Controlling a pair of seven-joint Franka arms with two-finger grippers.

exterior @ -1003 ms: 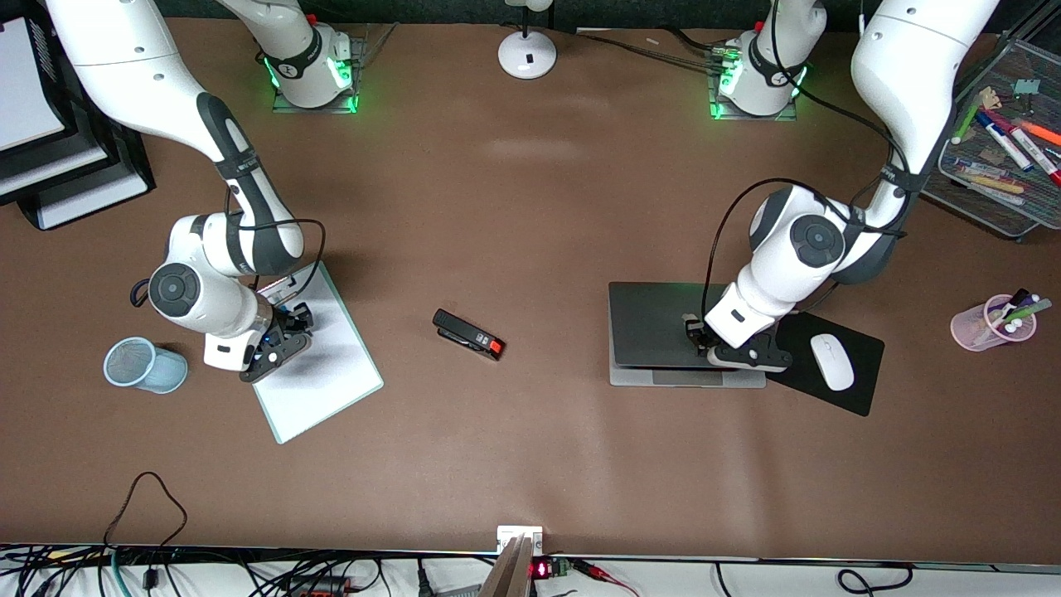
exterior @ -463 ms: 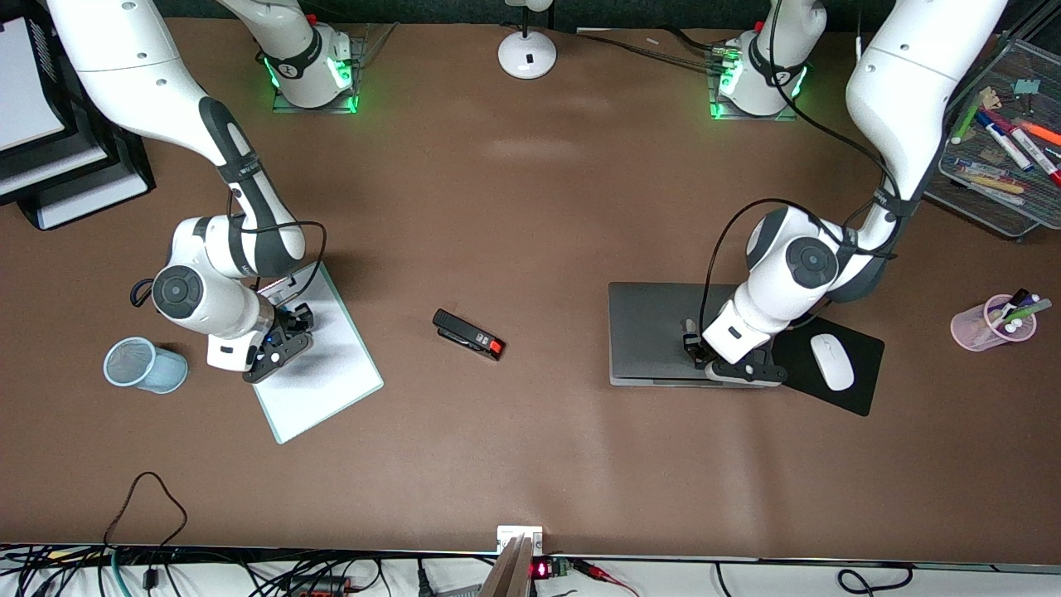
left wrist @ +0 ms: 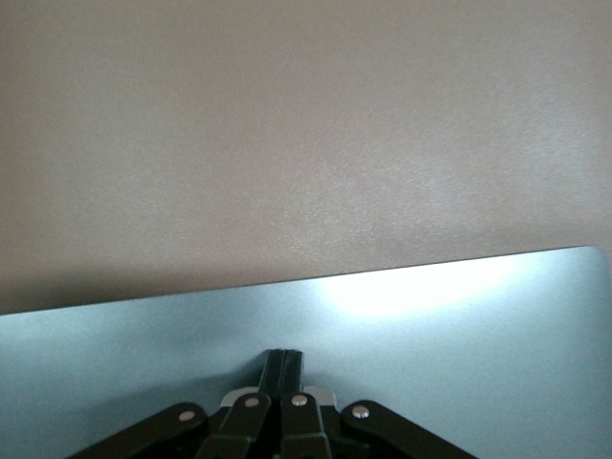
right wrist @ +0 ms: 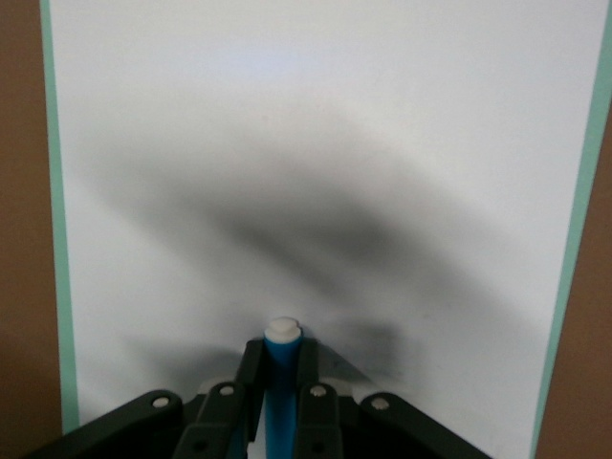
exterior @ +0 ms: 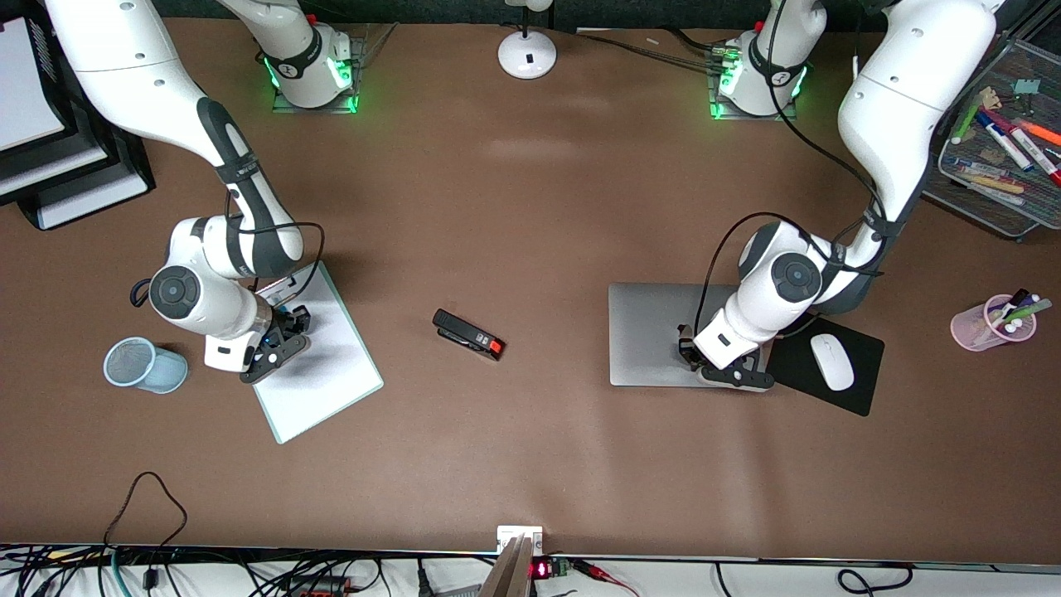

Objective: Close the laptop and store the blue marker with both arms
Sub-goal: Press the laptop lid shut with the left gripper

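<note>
Brown table (exterior: pixel 530 249) before us, we see the laptop (exterior: pixel 655 332) lying closed beside a mouse pad (exterior: pixel 862 390), left gripper (left wrist: pixel 284 368) pinched shut on its lid, right gripper (right wrist: pixel 280 368) clamped around the blue marker (right wrist: pixel 281 382) over a whiteboard (exterior: pixel 331 381).

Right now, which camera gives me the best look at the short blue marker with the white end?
The right wrist view: the short blue marker with the white end stands clamped between the right gripper fingers, over the white board with the green edge. The front view shows only a blue sliver at that gripper. The left wrist view shows none of it.
</note>
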